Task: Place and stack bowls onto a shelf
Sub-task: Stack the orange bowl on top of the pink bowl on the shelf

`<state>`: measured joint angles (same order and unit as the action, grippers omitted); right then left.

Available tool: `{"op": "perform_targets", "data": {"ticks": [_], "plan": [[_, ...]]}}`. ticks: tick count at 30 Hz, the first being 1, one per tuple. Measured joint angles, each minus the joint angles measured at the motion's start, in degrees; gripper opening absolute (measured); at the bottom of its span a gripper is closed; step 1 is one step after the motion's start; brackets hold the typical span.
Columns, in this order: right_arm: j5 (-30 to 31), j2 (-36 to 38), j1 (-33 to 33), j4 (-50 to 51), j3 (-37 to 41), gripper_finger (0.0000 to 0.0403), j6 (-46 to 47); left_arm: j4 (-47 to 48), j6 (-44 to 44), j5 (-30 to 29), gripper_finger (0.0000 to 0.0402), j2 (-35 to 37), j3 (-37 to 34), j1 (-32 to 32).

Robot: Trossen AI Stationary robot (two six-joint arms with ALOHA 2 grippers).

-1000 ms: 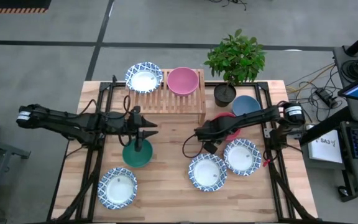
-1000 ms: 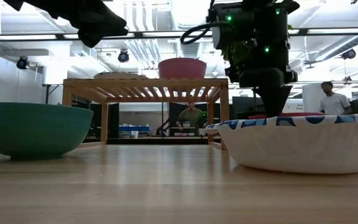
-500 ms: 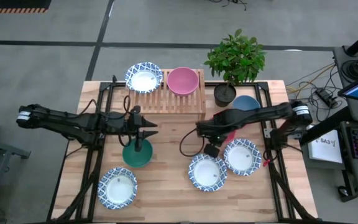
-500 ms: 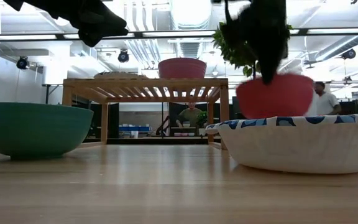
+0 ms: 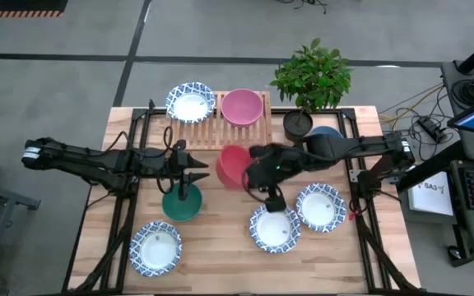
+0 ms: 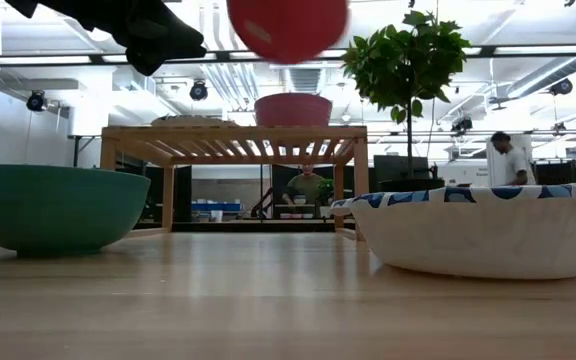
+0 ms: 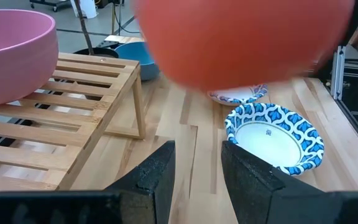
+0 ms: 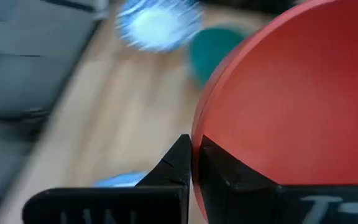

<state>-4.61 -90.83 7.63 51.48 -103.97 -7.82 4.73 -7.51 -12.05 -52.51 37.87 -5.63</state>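
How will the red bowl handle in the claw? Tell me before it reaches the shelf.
The red bowl probably stays stiff: the right claw pinches only its rim, yet it shows no sag. It seems light, carried tilted in mid-air. The smooth wall looks slippery, so it may swing or slip.

Two bowls point(image 5: 216, 105) sit side by side on the shelf point(image 5: 220, 131).
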Motion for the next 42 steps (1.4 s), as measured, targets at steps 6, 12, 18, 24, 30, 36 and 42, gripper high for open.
{"op": "perform_targets", "data": {"ticks": [6,12,18,24,30,36,42], "plan": [[17.1,0.0,-2.6,0.1,-6.0,0.0009,-13.0,0.0,0.0,0.0,0.0113,0.0,0.0,0.0],[19.7,-2.7,-9.0,0.8,-10.9,0.0009,-18.1,0.0,0.0,0.0,0.0113,0.0,0.0,0.0],[19.6,-7.8,-14.8,7.9,-16.6,0.0009,-22.4,0.0,0.2,0.0,0.0113,0.0,0.0,0.0],[19.2,-13.3,-18.8,17.0,-22.8,0.0009,-25.3,0.0,0.6,0.0,0.0113,0.0,0.0,0.0],[19.0,-18.8,-21.0,23.9,-29.4,0.0009,-27.8,0.0,1.0,0.0,0.0113,0.0,0.0,0.0],[19.2,-21.5,-21.4,25.0,-30.9,0.0010,-29.5,0.0,1.0,0.0,0.0113,0.0,0.0,0.0],[19.2,-21.9,-21.4,24.8,-30.9,0.0036,-29.6,0.0,1.0,0.0,0.0113,0.0,0.0,0.0]]}}
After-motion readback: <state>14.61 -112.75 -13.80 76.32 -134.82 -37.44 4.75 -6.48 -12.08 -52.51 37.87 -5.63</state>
